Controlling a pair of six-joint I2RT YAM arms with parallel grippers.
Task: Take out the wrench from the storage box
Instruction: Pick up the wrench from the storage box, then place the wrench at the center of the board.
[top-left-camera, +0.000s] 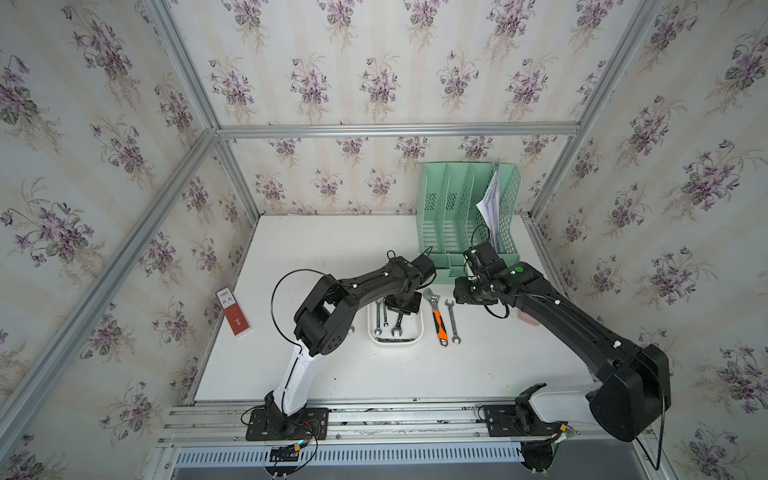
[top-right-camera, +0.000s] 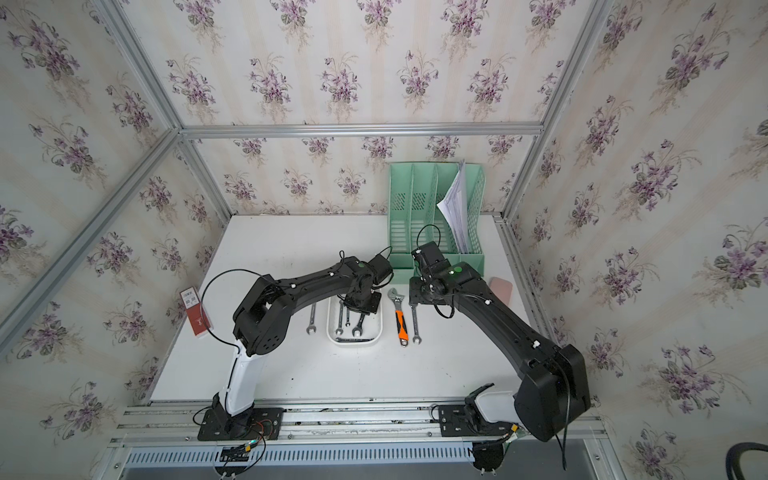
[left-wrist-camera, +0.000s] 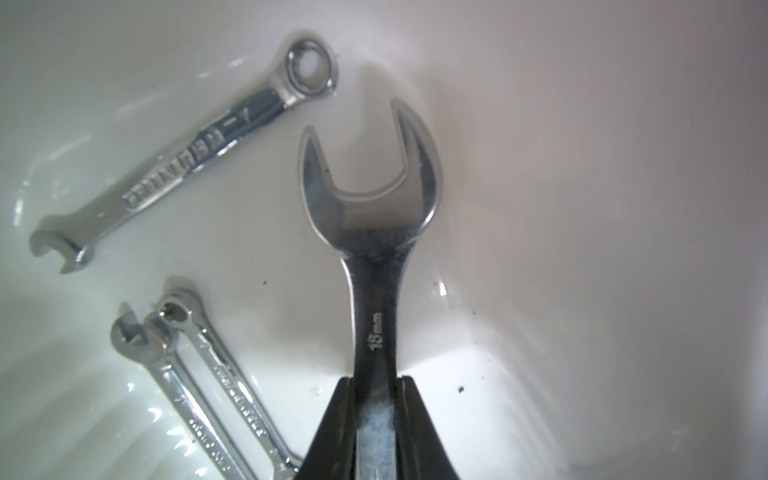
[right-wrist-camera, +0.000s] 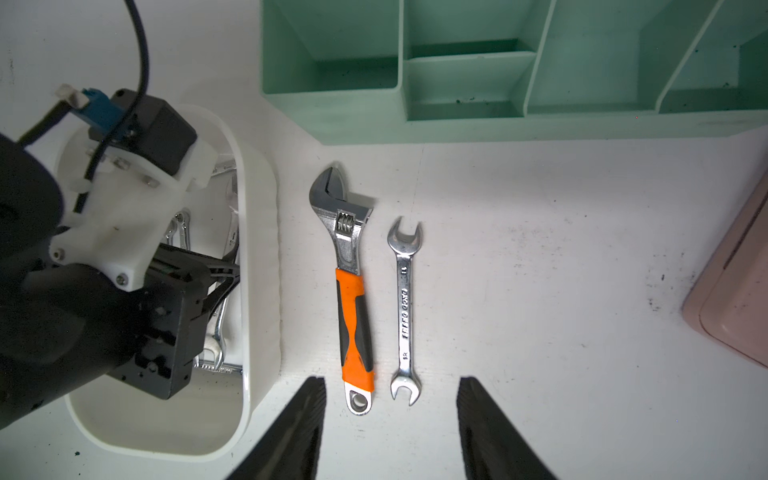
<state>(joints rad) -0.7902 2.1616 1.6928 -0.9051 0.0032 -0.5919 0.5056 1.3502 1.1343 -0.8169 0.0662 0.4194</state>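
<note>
The left claw (left-wrist-camera: 376, 384) is pinched on the shank of a wrench (left-wrist-camera: 370, 199), whose open head is seen inside the box (left-wrist-camera: 602, 187), near smaller wrenches (left-wrist-camera: 187, 166). The right claw (right-wrist-camera: 391, 379) is held spread over the surface (right-wrist-camera: 540, 291), where an adjustable spanner (right-wrist-camera: 351, 291) and an open-end spanner (right-wrist-camera: 405, 307) are laid beside the box.
</note>
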